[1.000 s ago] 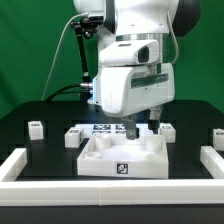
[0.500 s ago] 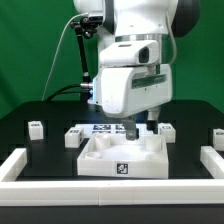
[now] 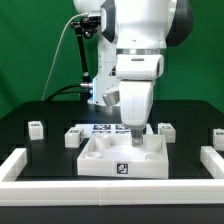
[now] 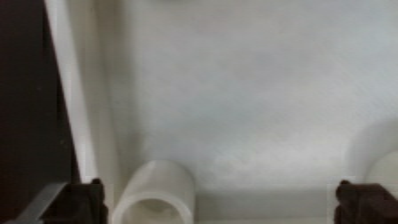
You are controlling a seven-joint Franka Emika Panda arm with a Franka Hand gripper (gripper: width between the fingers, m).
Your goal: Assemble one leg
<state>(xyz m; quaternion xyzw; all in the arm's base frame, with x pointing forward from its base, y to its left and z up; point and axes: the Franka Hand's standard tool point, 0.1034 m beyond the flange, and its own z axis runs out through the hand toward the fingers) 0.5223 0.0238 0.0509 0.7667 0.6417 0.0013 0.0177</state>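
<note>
Nearest the camera: white border rail along the front of the black worktop. Nothing on it.

Next back is the tray-like part, with raised rims and a tag on its front wall. The arm comes roughly straight down and the jaws are inside the tray, toward its back rim.

Wrist view: jaws spread wide, with the dark fingertips at opposite sides and bare tray floor between them. Nothing pinched. A rounded white stub sits in the gap, closer to one fingertip. No tag shows on it, so I can't tell whether it's a loose post or a moulded bit of the tray. I'm not counting it as a grasp.

Relation that matters: the closest tagged leg is on the worktop just behind the tray's back rim. It lies to the exterior view's right of the jaws and slightly farther back. It's near but apart from them, with the rim wall between. My read is that the jaws must clear the rim first, then shift right and back. The leg is too small here to call its long axis, though its tag faces up.

Other candidates are worse:
- Second leg is on the exterior view's left of the tray.
- Far-left leg and far-right leg are well apart from the jaws.

Farther back, the marker board lies flat behind the tray. Keep off it.
</note>
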